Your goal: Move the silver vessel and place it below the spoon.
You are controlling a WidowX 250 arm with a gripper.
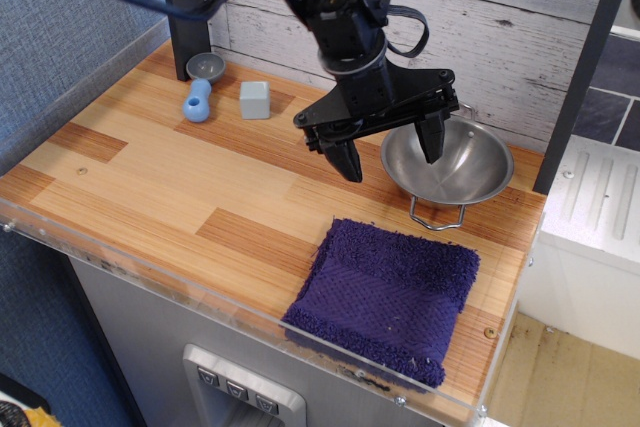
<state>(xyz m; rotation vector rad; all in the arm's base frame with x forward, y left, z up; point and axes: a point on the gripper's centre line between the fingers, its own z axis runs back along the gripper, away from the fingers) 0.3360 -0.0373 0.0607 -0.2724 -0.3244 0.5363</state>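
Observation:
The silver vessel (462, 167), a shiny steel bowl with a wire loop handle at its front, stands at the right of the wooden table. The spoon (200, 89), with a light-blue handle and round grey head, lies at the back left. My gripper (391, 149) is open and empty. Its jaws stand wide apart over the bowl's left rim: one fingertip (432, 143) hangs over the inside of the bowl, the other (350, 160) over the table left of it.
A pale grey-green cube (255, 100) sits right of the spoon. A folded purple towel (390, 292) lies at the front right, near the table's edge. A dark post (185, 7) stands at the back left, a white plank wall behind.

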